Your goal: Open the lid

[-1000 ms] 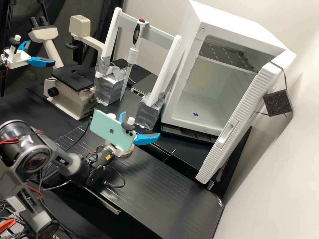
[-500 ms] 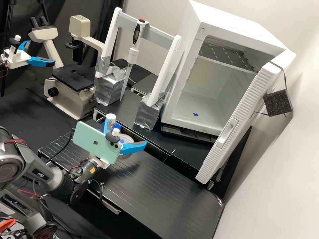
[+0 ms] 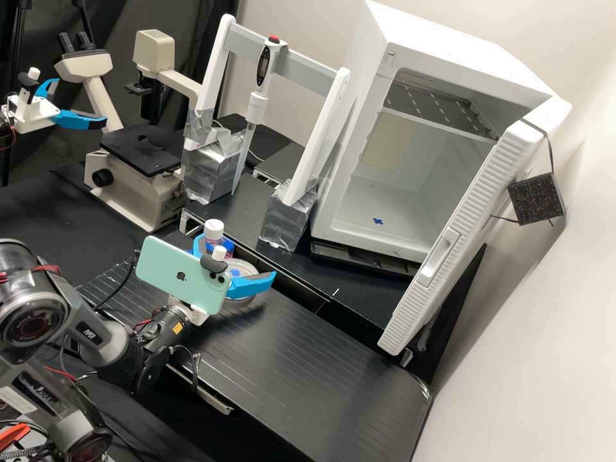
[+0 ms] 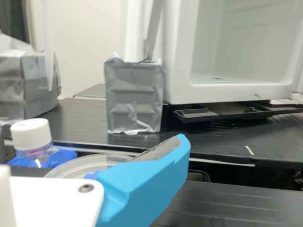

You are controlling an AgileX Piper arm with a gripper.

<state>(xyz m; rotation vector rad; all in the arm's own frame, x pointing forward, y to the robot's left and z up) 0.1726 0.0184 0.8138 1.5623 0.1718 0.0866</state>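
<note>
In the high view, with bright blue fingers spread apart: a white gripper point(image 3: 236, 255), near a round, clear, shallow dish point(image 3: 248, 265) on a ridged black surface point(image 3: 321, 359), just beside a white-capped clear bottle point(image 3: 213, 230). In the wrist view, partly hidden behind one finger point(image 4: 147, 182): the dish.

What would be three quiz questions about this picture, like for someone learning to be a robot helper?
1. Multiple choice: what colour is the cap on the small bottle?
a) red
b) white
c) green

2. True or false: the door of the white cabinet stands open.

3. Fill in the missing word, "apart" or "together": the gripper near the bottle has its two blue fingers spread ____.

Key: 1. b; 2. true; 3. apart
</note>
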